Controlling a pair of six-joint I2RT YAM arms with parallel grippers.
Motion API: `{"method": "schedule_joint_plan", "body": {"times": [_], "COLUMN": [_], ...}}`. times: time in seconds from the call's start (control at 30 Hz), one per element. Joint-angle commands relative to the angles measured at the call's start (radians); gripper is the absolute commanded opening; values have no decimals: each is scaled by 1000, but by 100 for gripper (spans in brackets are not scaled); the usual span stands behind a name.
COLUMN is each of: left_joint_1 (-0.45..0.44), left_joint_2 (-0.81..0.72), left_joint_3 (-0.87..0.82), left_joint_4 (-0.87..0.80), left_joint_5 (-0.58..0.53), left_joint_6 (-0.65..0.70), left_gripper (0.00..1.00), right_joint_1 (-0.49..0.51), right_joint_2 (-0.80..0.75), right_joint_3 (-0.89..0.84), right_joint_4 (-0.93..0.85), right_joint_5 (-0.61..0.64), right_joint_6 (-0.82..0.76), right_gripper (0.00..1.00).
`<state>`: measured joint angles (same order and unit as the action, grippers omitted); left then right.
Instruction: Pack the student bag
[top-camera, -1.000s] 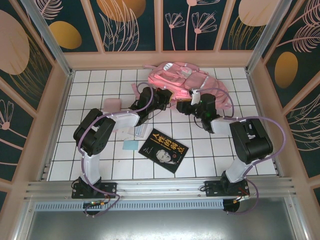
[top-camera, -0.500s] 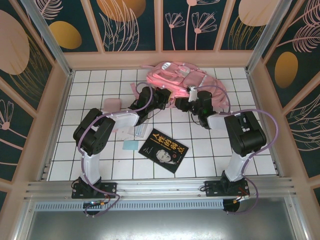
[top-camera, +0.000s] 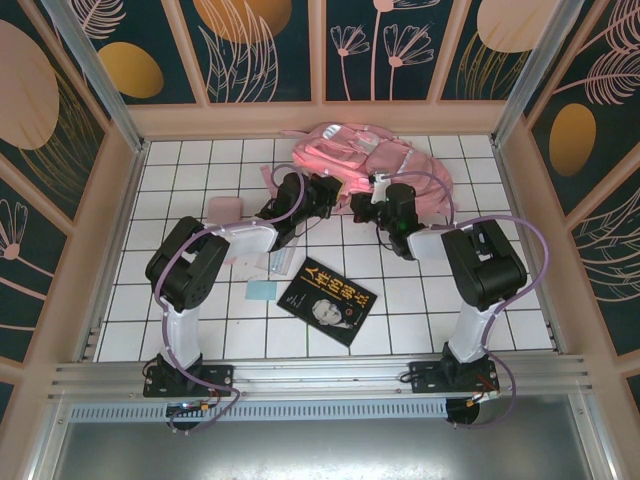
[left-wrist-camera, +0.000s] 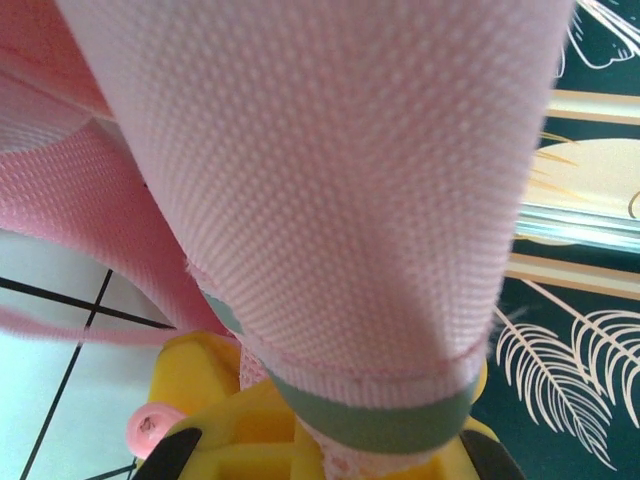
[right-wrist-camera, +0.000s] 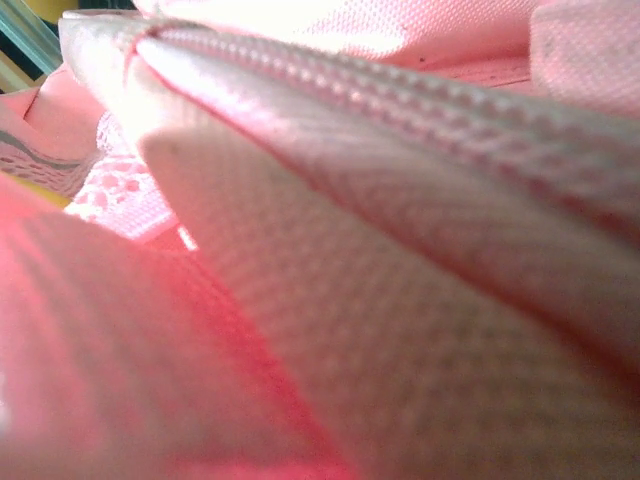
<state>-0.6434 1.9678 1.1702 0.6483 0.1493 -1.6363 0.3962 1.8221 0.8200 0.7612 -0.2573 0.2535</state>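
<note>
The student bag (top-camera: 352, 150), a large soft pink backpack, lies at the back of the tiled table. My left gripper (top-camera: 327, 194) is at its near left edge. In the left wrist view its yellow fingers (left-wrist-camera: 200, 372) are shut on a fold of pink mesh fabric (left-wrist-camera: 330, 200) with a green trim band (left-wrist-camera: 380, 425). My right gripper (top-camera: 362, 206) is pressed into the bag's near edge just to the right of the left one. Pink bag fabric (right-wrist-camera: 400, 250) lies right against the right wrist camera, hiding those fingers; they are shut with the fabric at them.
A black book (top-camera: 328, 300) lies flat near the middle front. A small flat pink case (top-camera: 225, 210) sits at the left. A pale blue card (top-camera: 262, 290) and a clear packet (top-camera: 276, 262) lie by the left arm. Walls enclose the table.
My right gripper has slid left into the bag's near edge and closed its jaws. The left gripper has kept its hold and place.
</note>
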Motion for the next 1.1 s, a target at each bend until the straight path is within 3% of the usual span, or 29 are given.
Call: {"method": "schedule_joint_plan", "body": {"times": [0.0, 0.27, 0.53, 0.87, 1.07], "left_joint_1": [-19, 47, 71, 118, 155], "left_joint_2": [-43, 58, 109, 101, 103], "left_joint_3": [34, 115, 166, 128, 132], "left_joint_4": [97, 40, 42, 17, -20], "left_joint_5": [91, 57, 64, 47, 62], "left_joint_6": [-23, 78, 123, 190, 263], "left_gripper": [2, 2, 2, 0, 0], "right_joint_1": [-14, -53, -92, -133, -217], "right_joint_2": [-45, -184, -229, -233, -269], "right_joint_3": [-13, -55, -25, 87, 99], "right_joint_4": [74, -208, -512, -918, -1081], "right_joint_5": [81, -15, -16, 94, 161], "right_joint_6": [6, -44, -85, -72, -39], "right_gripper": [0, 0, 0, 0, 0]}}
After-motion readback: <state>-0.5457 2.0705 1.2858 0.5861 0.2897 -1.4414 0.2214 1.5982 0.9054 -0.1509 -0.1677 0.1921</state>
